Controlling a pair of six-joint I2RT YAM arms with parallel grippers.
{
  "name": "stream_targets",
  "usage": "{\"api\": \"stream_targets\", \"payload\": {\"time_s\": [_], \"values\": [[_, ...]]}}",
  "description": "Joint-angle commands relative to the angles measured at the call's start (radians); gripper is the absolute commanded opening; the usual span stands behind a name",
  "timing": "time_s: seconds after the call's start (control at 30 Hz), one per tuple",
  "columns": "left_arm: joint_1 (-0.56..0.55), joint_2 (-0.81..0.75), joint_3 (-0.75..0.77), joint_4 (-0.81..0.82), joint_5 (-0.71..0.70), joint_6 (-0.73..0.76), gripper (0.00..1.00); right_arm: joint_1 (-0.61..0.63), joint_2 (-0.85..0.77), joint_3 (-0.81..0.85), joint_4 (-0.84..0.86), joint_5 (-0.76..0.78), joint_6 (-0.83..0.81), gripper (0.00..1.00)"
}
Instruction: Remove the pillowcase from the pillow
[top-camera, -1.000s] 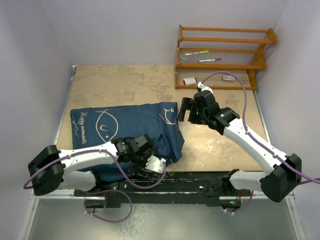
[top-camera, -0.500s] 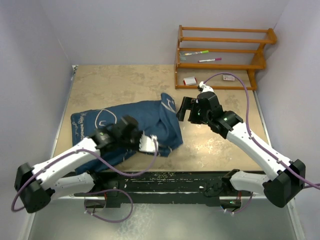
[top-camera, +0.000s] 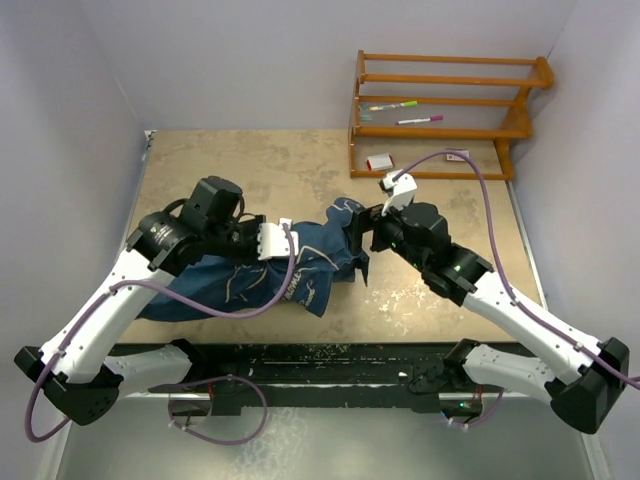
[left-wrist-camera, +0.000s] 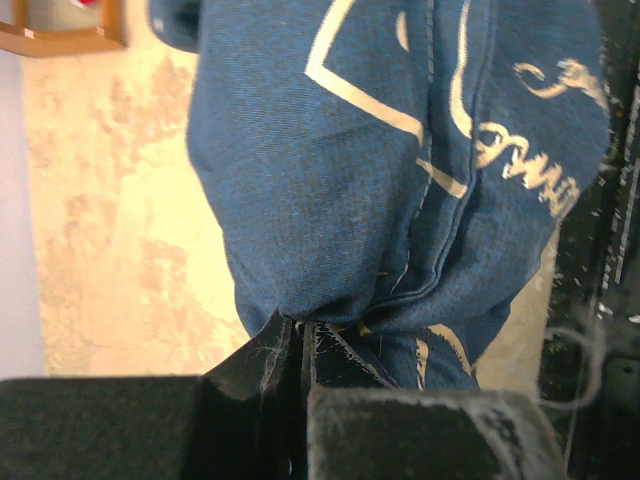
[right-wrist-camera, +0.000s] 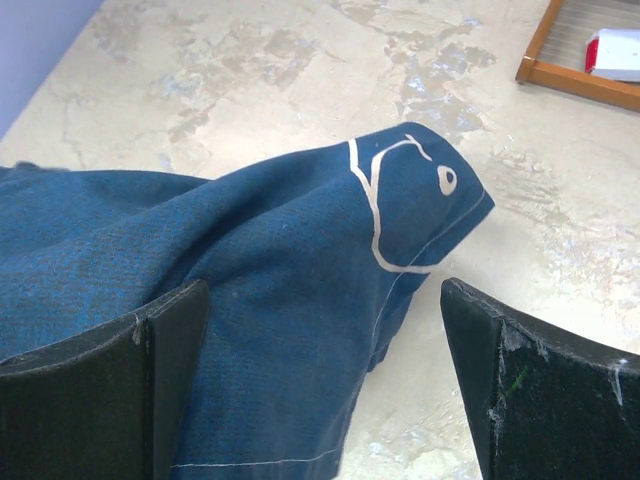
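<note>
Beige table (top-camera: 250, 160), one pillowcase (top-camera: 310, 265), left fingers (left-wrist-camera: 290, 350) pinching its fabric, right fingers (right-wrist-camera: 170, 330) spread wide, two markers (top-camera: 392, 105) on rack (top-camera: 450, 75)

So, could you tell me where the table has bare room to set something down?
Bare table runs behind the pillowcase to the back wall, left of the wooden rack; another patch lies right of the right pincer. The middle and near-left are crowded.

I see the dark navy-blue fabric pillowcase (top-camera: 290, 265) with thin white line drawings and script bunched and wrinkled across the middle of the worktop. One stretch hangs taut, gathered to a pinched point, and a corner peaks upward. No pillow fabric shows from my views.
</note>
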Motion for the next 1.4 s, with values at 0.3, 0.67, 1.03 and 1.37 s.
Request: {"api": "stream_targets", "payload": {"time_s": [0.3, 0.67, 1.03, 1.37], "values": [[0.037, -0.025, 0.111, 0.083, -0.175, 0.067, 0.0, 0.075, -0.2, -0.199, 0.26, -0.237, -0.237, 1.0], [0.055, 0.051, 0.358, -0.188, -0.034, 0.189, 0.0, 0.266, -0.21, -0.382, 0.455, -0.225, -0.404, 1.0], [0.054, 0.051, 0.425, -0.402, 0.078, 0.319, 0.0, 0.181, -0.151, -0.276, 0.485, -0.039, -0.611, 1.0], [0.055, 0.011, 0.352, -0.374, 0.09, 0.407, 0.0, 0.102, -0.037, -0.04, 0.296, -0.584, -0.593, 1.0]]}}
